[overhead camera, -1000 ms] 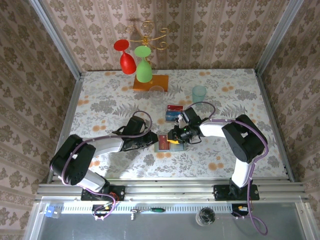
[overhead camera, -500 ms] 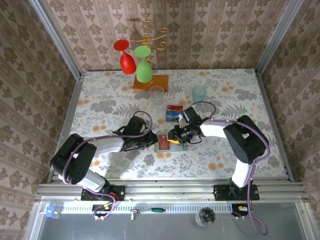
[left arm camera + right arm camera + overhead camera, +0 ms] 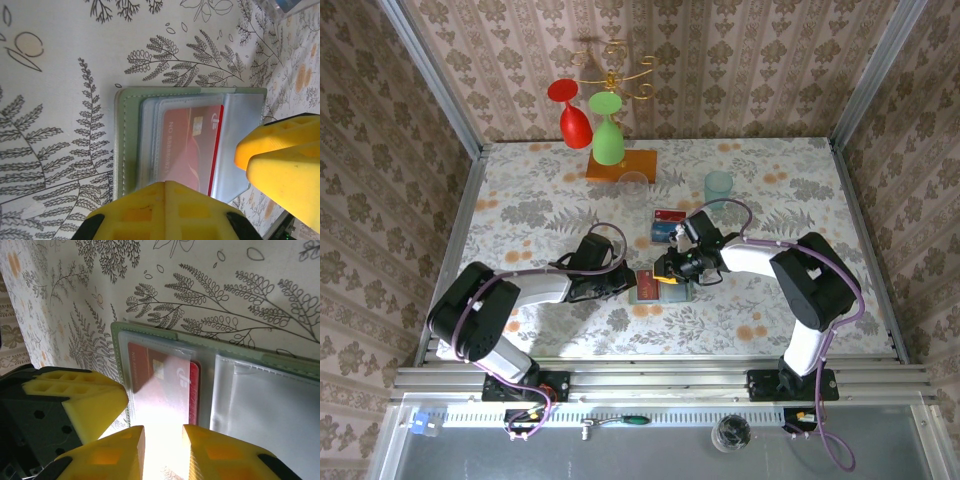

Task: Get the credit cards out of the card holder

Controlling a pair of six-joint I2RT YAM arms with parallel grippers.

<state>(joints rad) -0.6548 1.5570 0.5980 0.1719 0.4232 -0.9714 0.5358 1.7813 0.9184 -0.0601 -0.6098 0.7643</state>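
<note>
The card holder (image 3: 658, 290) lies open on the table, pale green rim (image 3: 122, 140) up, with clear sleeves. A red credit card (image 3: 190, 145) sits in the left panel's sleeve (image 3: 150, 365). My left gripper (image 3: 632, 283) is shut, its yellow tips (image 3: 167, 186) together over the holder's near edge (image 3: 117, 340). My right gripper (image 3: 667, 270) stands open, its fingertips (image 3: 163, 440) either side of the sleeve with the red card. Another red card (image 3: 670, 214) and a blue card (image 3: 663, 233) lie on the table just behind the holder.
A pale teal cup (image 3: 718, 186) and a clear glass (image 3: 635, 185) stand farther back. A rack with a red and a green goblet sits on an orange base (image 3: 620, 165) at the back. Walls close in the table on three sides.
My left gripper's jaws have closed fully at the holder's edge. The right gripper has risen slightly over the holder.
</note>
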